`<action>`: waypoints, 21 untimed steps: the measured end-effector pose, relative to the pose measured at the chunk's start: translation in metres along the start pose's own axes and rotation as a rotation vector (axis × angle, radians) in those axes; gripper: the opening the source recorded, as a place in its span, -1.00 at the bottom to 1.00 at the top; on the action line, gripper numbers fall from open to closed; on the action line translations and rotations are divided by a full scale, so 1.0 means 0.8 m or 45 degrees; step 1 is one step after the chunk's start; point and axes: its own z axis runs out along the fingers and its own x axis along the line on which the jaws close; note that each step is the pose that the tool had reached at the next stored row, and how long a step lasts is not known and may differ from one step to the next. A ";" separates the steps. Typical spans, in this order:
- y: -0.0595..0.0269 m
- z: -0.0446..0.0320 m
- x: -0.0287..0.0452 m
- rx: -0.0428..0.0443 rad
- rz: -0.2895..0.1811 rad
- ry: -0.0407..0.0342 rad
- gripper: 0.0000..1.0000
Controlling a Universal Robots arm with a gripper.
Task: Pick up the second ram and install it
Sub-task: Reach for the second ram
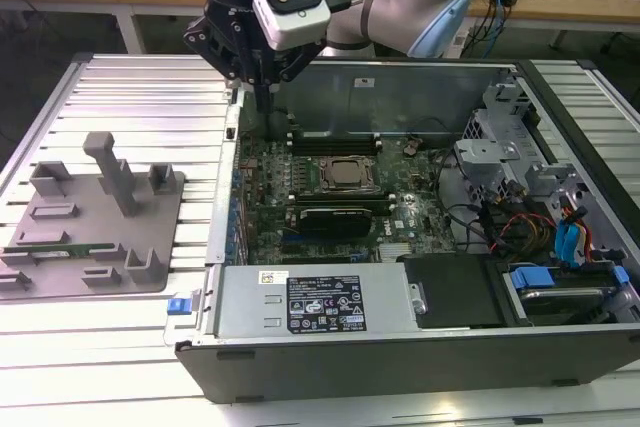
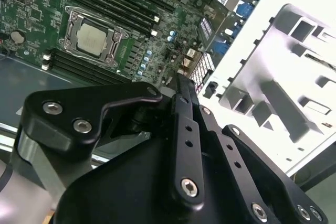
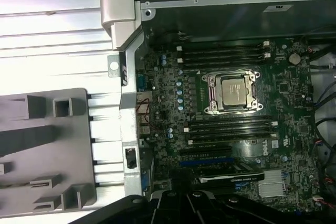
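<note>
The second ram (image 1: 62,245), a thin green stick, lies flat in a slot near the front of the grey fixture plate (image 1: 70,282) at the exterior view's left. My gripper (image 1: 265,104) hangs over the back-left corner of the open computer case (image 1: 400,352), above the motherboard (image 1: 265,162) and well away from the stick. Its black fingers (image 2: 181,85) meet at the tip with nothing visible between them. The CPU (image 3: 234,91) sits between two banks of dark memory slots (image 3: 223,53).
A black expansion card (image 1: 345,217) sits in front of the CPU. A power supply (image 1: 310,299) and drive bays with blue tabs (image 1: 565,242) fill the case's front and right. Grey upright blocks (image 1: 115,172) stand on the fixture. A ribbed metal table (image 1: 130,97) surrounds everything.
</note>
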 end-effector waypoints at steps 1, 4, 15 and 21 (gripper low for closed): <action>0.000 -0.0001 0.0013 0.000 0.000 0.0000 -0.84; 0.000 -0.0001 0.0042 0.000 0.000 0.0000 -0.84; -0.001 -0.0004 0.0150 0.000 0.000 0.0000 -0.84; -0.002 -0.0006 0.0250 0.000 0.000 0.0000 -0.84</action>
